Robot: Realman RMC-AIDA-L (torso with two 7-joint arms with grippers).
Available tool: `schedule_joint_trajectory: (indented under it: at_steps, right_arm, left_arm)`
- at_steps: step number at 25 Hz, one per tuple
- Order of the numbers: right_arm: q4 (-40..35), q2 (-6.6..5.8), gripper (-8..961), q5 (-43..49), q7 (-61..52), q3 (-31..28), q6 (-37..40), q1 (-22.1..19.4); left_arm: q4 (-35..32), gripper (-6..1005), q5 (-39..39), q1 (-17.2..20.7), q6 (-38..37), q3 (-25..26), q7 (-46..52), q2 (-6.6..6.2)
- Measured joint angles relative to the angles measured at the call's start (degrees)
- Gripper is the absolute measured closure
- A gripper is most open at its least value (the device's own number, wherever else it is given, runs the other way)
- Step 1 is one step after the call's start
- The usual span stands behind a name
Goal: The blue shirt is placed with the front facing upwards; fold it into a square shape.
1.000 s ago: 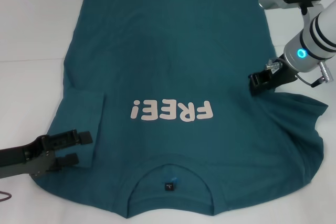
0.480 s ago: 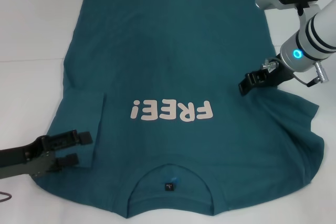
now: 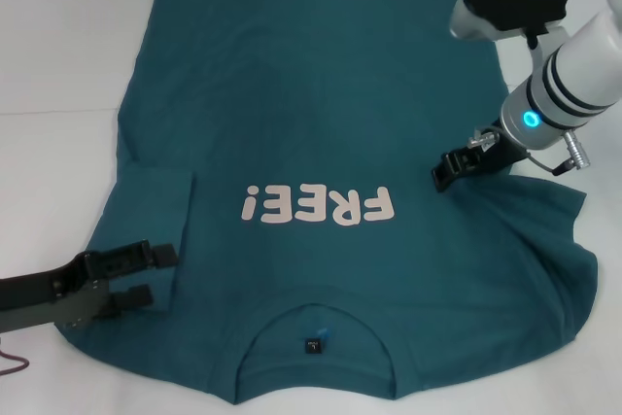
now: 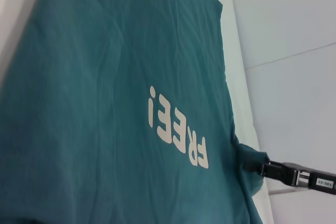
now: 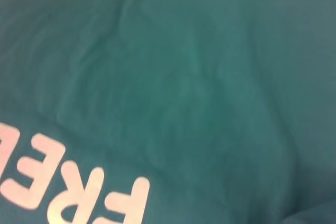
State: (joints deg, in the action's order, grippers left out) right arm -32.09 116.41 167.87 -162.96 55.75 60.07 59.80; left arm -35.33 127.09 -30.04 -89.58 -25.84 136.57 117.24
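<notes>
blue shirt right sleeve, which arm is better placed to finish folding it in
Right. Its end effector is part open over the blue shirt at the right sleeve's edge, already pulled toward the print. The left end effector rests open at the folded left sleeve.

"FREE!" (image 3: 318, 206) stood in pale letters across the chest of the shirt (image 3: 311, 75), upside down at mid-frame in the head view. A tiny tag (image 3: 312, 345) sat inside the collar at bottom centre, its mark too small to read.
</notes>
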Motion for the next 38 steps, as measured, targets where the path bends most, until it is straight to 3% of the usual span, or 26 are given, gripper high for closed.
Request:
schedule_joint_trajectory:
  at_steps: [16,21,34,38]
  right_arm:
    - [-4.3,0.13,380,-0.5,0.9,0.0,4.7,0.0]
    - [-6.2,0.67,384,-0.5,0.5,0.2,4.6,-0.4]
    - [-3.6,1.26,387,-0.1,-2.1,8.9,2.3,0.5]
    - [-5.4,0.74,387,0.0,-2.0,9.2,5.1,0.1]
  left_arm:
    - [0.0,52,0.0,0.3,0.1,0.0,-0.1,0.0]
    - [0.0,52,0.0,0.4,0.1,0.0,-0.1,0.0]
    - [0.0,52,0.0,0.1,0.1,0.0,0.0,0.0]
    - [0.0,53,0.0,0.1,0.1,0.0,0.1,0.0]
